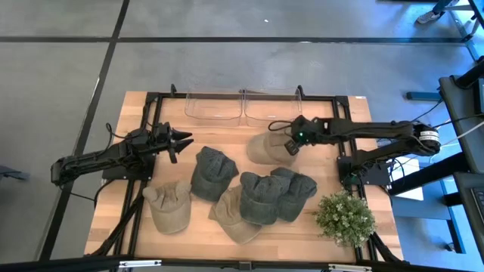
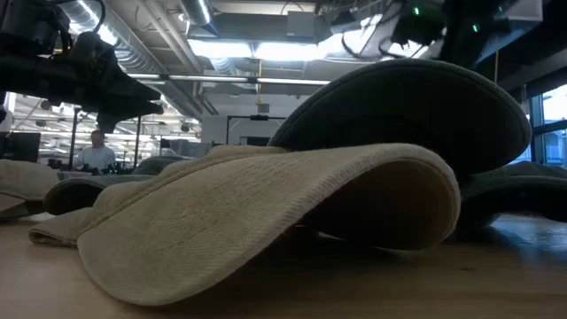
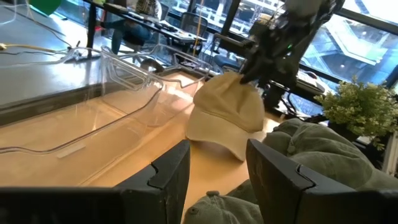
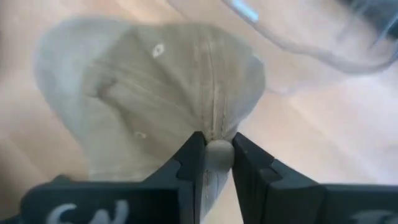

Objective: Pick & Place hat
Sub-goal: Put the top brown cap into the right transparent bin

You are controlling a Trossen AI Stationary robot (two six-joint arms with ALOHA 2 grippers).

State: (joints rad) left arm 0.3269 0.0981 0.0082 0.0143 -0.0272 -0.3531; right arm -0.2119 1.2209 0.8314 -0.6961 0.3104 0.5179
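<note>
1. My right gripper [image 4: 212, 163] pinches a fold of the tan hat [image 1: 266, 146] at its crown seam.
2. The hat sits at the bench's [image 1: 136, 159] one o'clock, just before the clear bins [image 1: 242, 106]. It looks soft and light, so I judge this fold grip apt.
3. My left gripper [image 3: 214, 177] waits, spread, at nine o'clock.
4. Whether the hat is lifted is hard to tell.

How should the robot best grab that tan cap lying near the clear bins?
Probably by the crown, from above. The right tool already pinches a fold of soft fabric on top of the tan cap; its crown faces up and bunches easily.
</note>
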